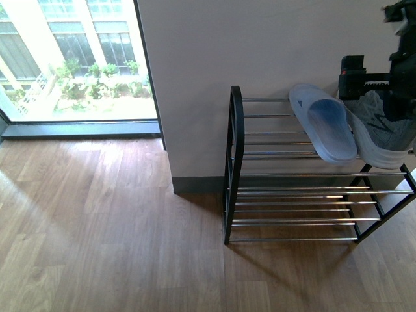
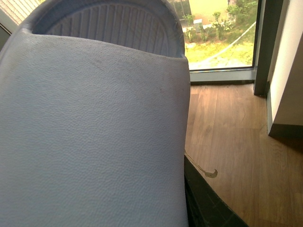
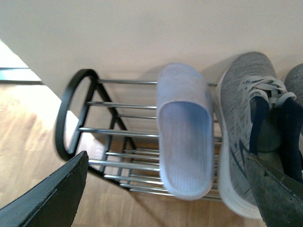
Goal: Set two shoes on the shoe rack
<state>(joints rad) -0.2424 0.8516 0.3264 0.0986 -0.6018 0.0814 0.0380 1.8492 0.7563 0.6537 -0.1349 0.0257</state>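
The right hand (image 3: 165, 198) was spread wide, holding nothing, above the shoe rack (image 1: 235, 162). There a pale blue slide (image 3: 184, 132) lay beside a grey sneaker (image 3: 244, 127), both lengthwise front-to-back, toes toward the wall.

The left hand was shut; another slide (image 2: 94, 132) filled its view.

1. Pale blue slide (image 3: 185, 142) is lying across the shoe rack's (image 3: 75, 113) top silver bars.
2. Grey knit sneaker (image 3: 244, 127) is sitting just beside it.
3. Right gripper's dark fingers (image 3: 49, 196) are standing spread apart.

Black arm (image 1: 396, 71) — dark textured fingers (image 3: 47, 198)
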